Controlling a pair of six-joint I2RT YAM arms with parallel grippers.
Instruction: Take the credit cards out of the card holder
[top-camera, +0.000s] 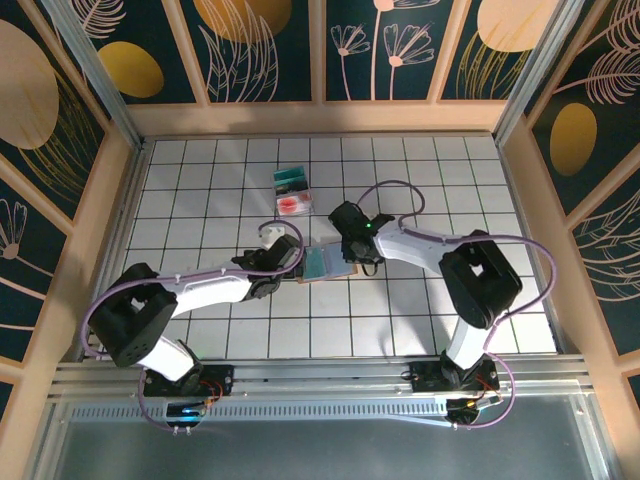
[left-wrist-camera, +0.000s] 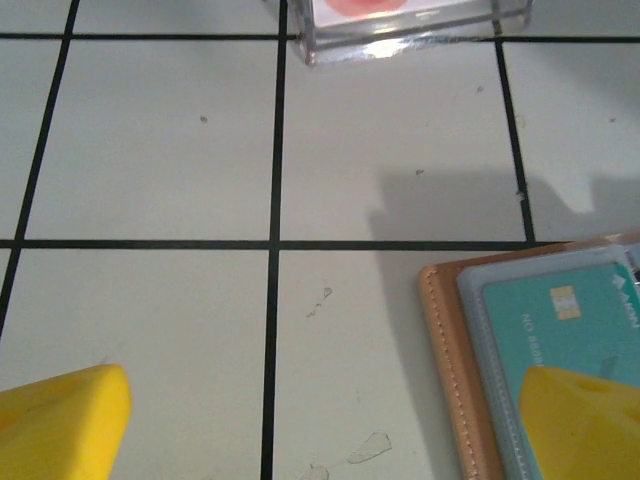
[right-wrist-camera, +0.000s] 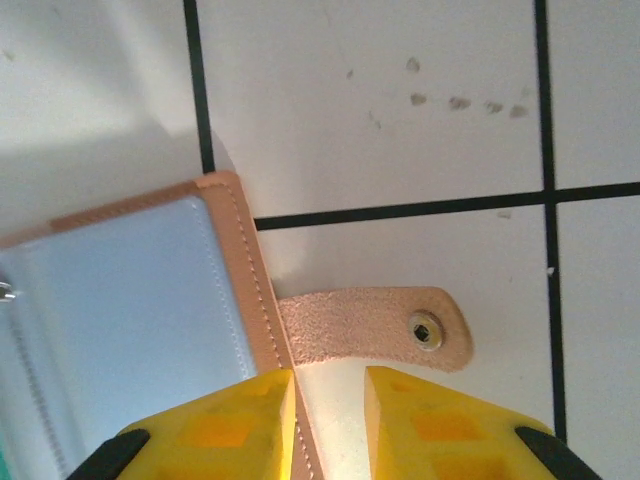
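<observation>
While the right claw (right-wrist-camera: 330, 385) is standing with its two yellow fingers (right-wrist-camera: 220, 420) drawn close together, only a narrow gap is showing between them. The stitched tan border of the card holder (right-wrist-camera: 130, 300) is running down into that gap. Whether the claw is actually pinching the leather, I cannot tell. One finger is hanging over the card holder's grey-blue inside, the other over the bare white table (right-wrist-camera: 400, 120). Just ahead of the claw's tips, a short tan strap (right-wrist-camera: 350, 325) with a metal snap (right-wrist-camera: 427, 330) is lying flat on the tile, sticking out sideways from the card holder's edge.

The left claw (left-wrist-camera: 325, 400) is standing wide open and gripping nothing, its fingers showing well apart in the bottom corners of its wrist view. One fingertip is hanging over bare tile. The other is sitting over a teal card (left-wrist-camera: 560, 320) with a gold chip, which is lying in a grey-blue sleeve of the open card holder, with the tan border around it. Farther ahead of this claw, a clear box (left-wrist-camera: 410, 25) with something red inside is resting on the table, well apart from the card holder.

Seen from above, the card holder is lying between the two claws, with the left claw at one end and the right claw at the other.
</observation>
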